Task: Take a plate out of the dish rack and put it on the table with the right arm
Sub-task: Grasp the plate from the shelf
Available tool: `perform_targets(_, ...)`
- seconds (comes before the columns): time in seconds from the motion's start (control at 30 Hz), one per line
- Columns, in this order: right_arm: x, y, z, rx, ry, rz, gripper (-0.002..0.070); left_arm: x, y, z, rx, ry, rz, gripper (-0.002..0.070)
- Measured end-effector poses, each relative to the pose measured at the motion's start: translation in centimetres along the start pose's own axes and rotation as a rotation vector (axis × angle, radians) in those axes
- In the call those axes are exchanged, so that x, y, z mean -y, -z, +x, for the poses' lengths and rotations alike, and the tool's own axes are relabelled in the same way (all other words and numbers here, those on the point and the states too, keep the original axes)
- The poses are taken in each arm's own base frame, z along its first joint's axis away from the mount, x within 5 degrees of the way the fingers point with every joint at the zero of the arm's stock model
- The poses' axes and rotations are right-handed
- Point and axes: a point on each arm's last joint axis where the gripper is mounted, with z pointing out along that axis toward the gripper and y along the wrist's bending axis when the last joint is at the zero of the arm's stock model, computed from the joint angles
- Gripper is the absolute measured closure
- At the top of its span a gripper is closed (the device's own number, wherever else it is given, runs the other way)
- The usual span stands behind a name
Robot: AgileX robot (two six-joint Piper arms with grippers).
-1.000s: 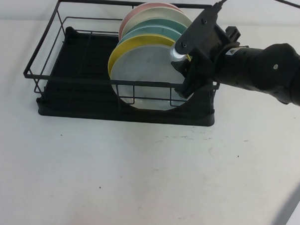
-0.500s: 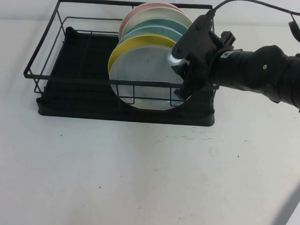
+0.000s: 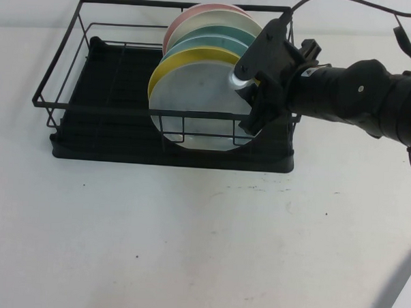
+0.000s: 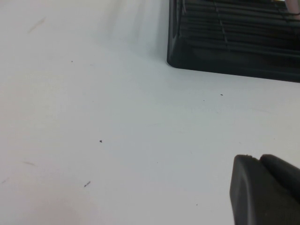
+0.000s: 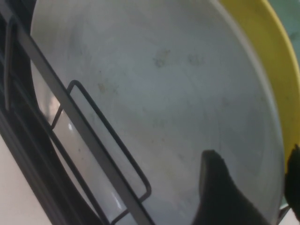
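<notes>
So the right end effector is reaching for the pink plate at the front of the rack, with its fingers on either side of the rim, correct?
Not quite. The front plate is the pale grey-blue plate, not pink; the pink plate stands at the back. The right end effector does straddle the front plate's rim in the dish rack, as the right wrist view shows, one finger across its face.

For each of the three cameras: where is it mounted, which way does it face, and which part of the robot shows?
High: raised on the robot's side, looking down at the table, rack and plate; right arm and right tool show.
Left wrist: low over the table, facing a rack corner; left tool at the edge.
Right wrist: close on the plate; a finger lies over the plate's face.
Shared: rack, all three; plate, high and right wrist.
</notes>
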Motion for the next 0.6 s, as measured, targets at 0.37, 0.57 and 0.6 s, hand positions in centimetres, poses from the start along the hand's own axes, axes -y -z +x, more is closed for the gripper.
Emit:
perform_targets(0.37, -0.4, -1.0, 0.8, -0.022, 0.011, -0.012, 0.0398, 0.0, 0.0, 0.0, 0.0, 0.0, 0.0, 0.0679)
perform_targets(0.57, -0.2, -1.0, 0.6, -0.016, 0.011, -0.002, 0.0451, 0.0, 0.0, 0.0, 0.0, 0.0, 0.0, 0.0679)
perform_targets(0.6, -0.2, -1.0, 0.6, -0.015, 0.011, 0.0, 0.0474, 0.0, 0.0, 0.0, 0.0, 0.0, 0.0, 0.0679)
